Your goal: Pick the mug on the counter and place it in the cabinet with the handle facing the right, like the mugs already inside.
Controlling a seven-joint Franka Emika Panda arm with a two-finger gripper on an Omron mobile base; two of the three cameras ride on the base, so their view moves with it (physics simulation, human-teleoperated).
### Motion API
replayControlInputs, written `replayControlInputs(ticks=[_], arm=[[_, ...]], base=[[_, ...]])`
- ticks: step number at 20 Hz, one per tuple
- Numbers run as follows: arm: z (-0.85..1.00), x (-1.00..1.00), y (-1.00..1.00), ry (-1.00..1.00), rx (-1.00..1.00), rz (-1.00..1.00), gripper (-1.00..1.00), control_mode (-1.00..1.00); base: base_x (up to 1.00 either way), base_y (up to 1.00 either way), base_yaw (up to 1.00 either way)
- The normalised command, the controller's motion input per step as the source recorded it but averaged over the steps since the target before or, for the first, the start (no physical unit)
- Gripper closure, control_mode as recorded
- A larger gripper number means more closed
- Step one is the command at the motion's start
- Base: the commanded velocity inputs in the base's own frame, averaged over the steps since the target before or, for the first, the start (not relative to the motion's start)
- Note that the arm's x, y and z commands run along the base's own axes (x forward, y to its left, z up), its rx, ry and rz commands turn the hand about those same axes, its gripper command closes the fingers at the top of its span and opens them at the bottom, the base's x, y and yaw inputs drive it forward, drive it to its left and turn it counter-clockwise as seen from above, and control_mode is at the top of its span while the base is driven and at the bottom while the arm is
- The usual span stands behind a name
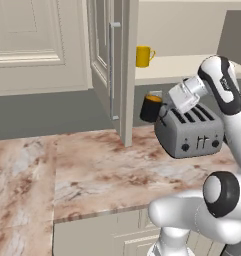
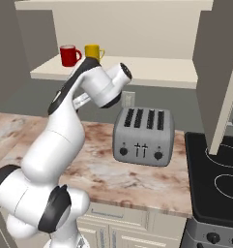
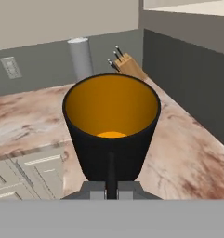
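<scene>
The gripper is holding the black mug in the air above the desk, its jaws clamped on the mug's handle. The mug is hanging just beside the toaster, below the open cabinet's shelf, where a yellow mug is standing.

The marbled counter carries a toaster; the cabinet shelf holds two mugs.
</scene>
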Motion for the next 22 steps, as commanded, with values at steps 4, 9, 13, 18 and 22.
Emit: replayControlInputs(ticks=[4,9,13,18,22], arm=[[0.55,0.27,-0.38,0.13,0.00,0.01,1.00,-1.00],[0.18,0.16,-0.28,0.01,0.01,0.00,1.00,-1.00],[0.07,0.12,-0.18,0.00,0.07,0.01,1.00,-1.00],[0.37,0.34,-0.08,0.00,0.03,0.03,1.00,-1.00],[0.25,0.31,-0.13,-0.03,-0.01,0.04,1.00,-1.00]], base=[[0.00,0.00,0.00],[0.00,0.00,0.00],[0.00,0.00,0.00],[0.00,0.00,0.00],[0.00,0.00,0.00]])
